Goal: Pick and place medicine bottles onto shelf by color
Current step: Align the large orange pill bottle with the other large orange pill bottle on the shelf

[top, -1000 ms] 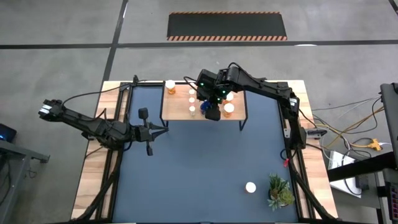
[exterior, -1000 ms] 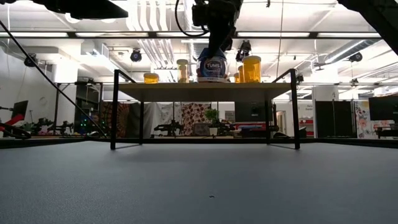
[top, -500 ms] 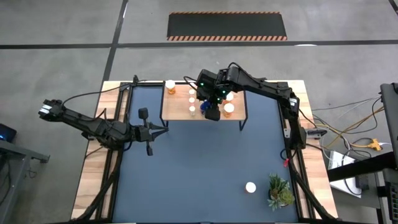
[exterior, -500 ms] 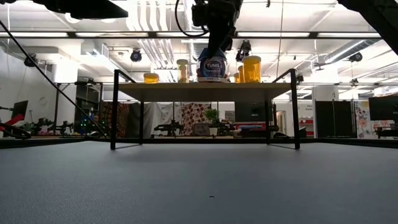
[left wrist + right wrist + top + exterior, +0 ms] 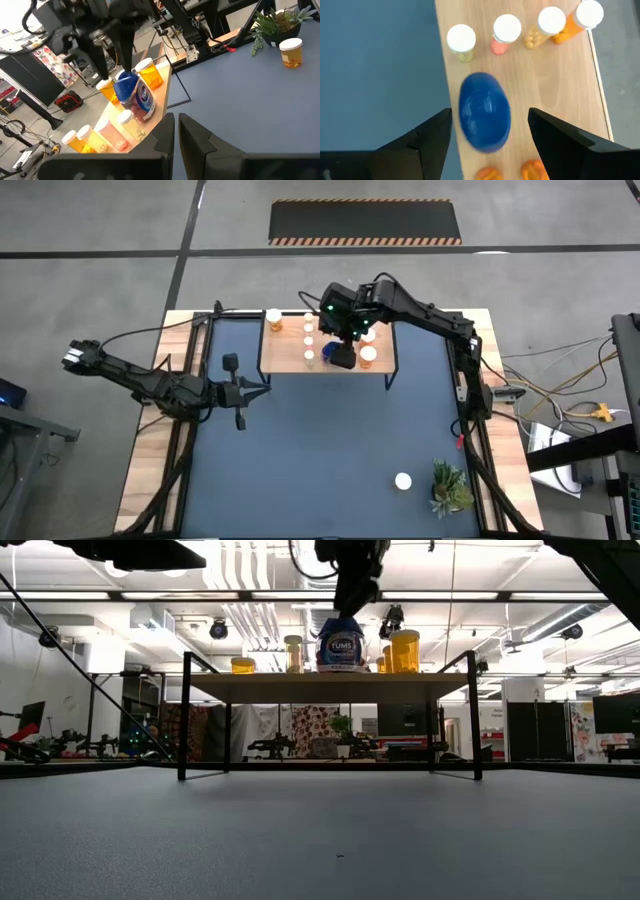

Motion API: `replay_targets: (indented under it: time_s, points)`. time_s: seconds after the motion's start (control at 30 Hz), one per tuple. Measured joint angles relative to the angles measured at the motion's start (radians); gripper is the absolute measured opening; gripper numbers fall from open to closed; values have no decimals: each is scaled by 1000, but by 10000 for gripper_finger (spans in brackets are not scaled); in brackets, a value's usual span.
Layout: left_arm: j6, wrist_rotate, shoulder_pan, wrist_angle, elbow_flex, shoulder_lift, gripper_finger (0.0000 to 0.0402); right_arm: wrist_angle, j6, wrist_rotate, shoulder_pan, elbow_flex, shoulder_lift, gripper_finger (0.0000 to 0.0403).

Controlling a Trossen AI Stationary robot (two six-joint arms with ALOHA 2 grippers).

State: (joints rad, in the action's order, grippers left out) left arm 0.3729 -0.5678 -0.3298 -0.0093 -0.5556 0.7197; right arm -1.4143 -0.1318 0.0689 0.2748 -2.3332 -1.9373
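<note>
The blue Tums bottle (image 5: 484,111) stands upright on the wooden shelf (image 5: 560,100), near its front edge, beside a row of white-capped pill bottles (image 5: 506,31). The right tool (image 5: 485,135) hangs directly above it, fingers spread wide and clear of the cap. Lifting straight up avoids tipping it; the last orange bottle (image 5: 403,481) waits on the counter (image 5: 320,450) beside the plant (image 5: 449,487). The left tool (image 5: 258,391) rests closed, empty.

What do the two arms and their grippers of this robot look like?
Both arms are dark and slim, built of jointed links, with black cables running along them. The left gripper ends in two thin black fingers. The right gripper has two broad, angular black fingers, and small green lights glow on its wrist housing.
</note>
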Motion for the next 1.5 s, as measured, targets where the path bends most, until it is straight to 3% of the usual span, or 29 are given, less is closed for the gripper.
replay_targets:
  time_s: [0.33, 0.6, 0.7, 0.83, 1.07, 1.37, 1.5]
  points:
    - [-1, 0, 0, 3, 0, 0, 8, -85, 175, 65, -156, -22, 43, 240]
    - [-1, 0, 0, 9, 0, 0, 8, -90, 257, 59, -377, -16, 48, 240]
    - [-1, 0, 0, 14, 0, 0, 8, -76, 327, -5, -452, -3, 48, 240]
    - [-5, 11, 0, 40, -1, 0, 8, -75, 483, -66, -533, 25, 48, 240]
    - [-28, 16, -1, 51, -1, 0, 8, -81, 904, -159, -646, 179, 48, 240]
    - [-27, 18, -13, 44, -1, 0, 8, -98, 1345, 56, -800, 452, 48, 240]
    - [-27, 18, -13, 44, -1, 0, 8, -54, 1427, 90, -817, 533, 48, 240]
